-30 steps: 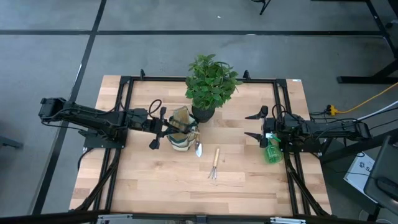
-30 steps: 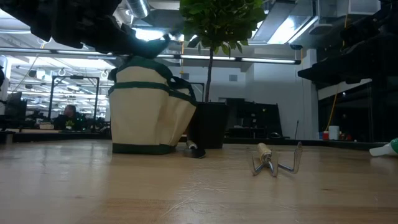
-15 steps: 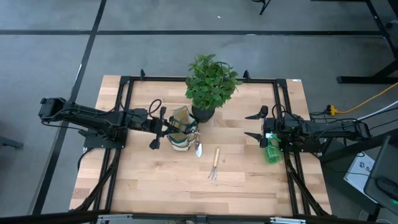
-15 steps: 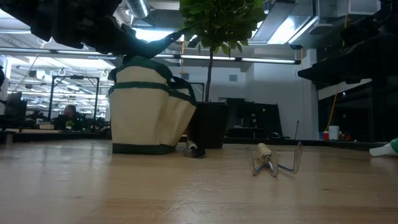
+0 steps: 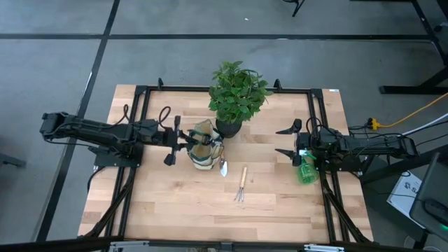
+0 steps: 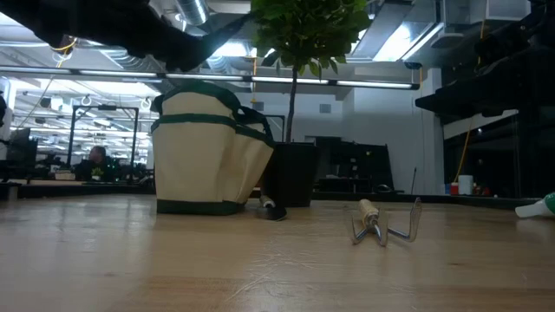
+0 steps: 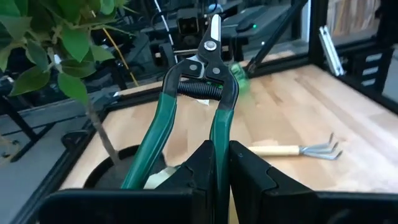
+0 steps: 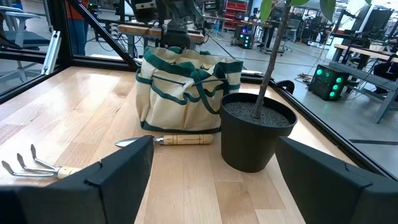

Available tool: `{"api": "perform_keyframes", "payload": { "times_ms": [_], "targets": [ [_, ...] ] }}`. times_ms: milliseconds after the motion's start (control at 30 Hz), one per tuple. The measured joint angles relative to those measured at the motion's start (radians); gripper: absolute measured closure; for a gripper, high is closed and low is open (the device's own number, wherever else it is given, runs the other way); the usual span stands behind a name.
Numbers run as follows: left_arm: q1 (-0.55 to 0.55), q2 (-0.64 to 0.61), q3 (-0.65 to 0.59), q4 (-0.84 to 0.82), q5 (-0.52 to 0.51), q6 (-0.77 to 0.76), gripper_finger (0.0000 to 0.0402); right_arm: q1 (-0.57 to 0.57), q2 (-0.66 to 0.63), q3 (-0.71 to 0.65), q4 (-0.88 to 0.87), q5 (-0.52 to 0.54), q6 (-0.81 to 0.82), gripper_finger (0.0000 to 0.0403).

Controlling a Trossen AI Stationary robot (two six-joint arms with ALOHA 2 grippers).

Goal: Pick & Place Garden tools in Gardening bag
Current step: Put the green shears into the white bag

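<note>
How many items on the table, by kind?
Garden tools: 4 (pruning shears in the left claw, trowel, hand fork, spray bottle)
Gardening bag: 1
Potted plant: 1
Total: 6

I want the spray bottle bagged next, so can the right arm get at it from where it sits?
Probably yes. The right gripper stands open and empty, and the spray bottle lies on the table right beside that arm, with nothing on it. It sits close to the arm's wrist, so the arm would need to pull back first.
</note>
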Motion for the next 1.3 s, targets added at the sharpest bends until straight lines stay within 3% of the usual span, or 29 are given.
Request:
{"api": "perform_keyframes", "payload": {
  "times_ms": [233,333,467,667,833,967,1067,1233,1300],
  "targets": [
    [-0.003,0.079,0.000,0.024,-0.001,-0.199,0.0371,0.000,0.000,0.000,0.000,0.000,0.000,0.0062],
    [-0.004,0.097,0.000,0.016,-0.007,-0.205,0.0372,0.000,0.000,0.000,0.000,0.000,0.000,0.0062],
    [0.000,0.088,0.000,-0.015,-0.012,-0.101,0.0371,0.000,0.000,0.000,0.000,0.000,0.000,0.0062],
    [-0.001,0.035,0.000,-0.021,-0.044,0.184,0.0371,0.000,0.000,0.000,0.000,0.000,0.000,0.0062],
    [-0.005,-0.028,0.000,-0.111,-0.172,0.389,0.0370,0.000,0.000,0.000,0.000,0.000,0.000,0.0062],
    [-0.025,-0.061,0.000,-0.157,-0.345,0.482,0.0370,0.000,0.000,0.000,0.000,0.000,0.000,0.0062],
    [-0.039,-0.071,0.004,-0.161,-0.408,0.550,0.0369,0.000,0.000,0.000,0.000,0.000,0.000,0.0062],
    [-0.045,-0.072,0.052,-0.247,-0.418,0.612,0.0369,0.000,0.000,0.000,0.000,0.000,0.000,0.0062],
    [-0.039,-0.076,0.083,-0.320,-0.377,0.632,0.0369,0.000,0.000,0.000,0.000,0.000,0.000,0.0062]
  ]
}}
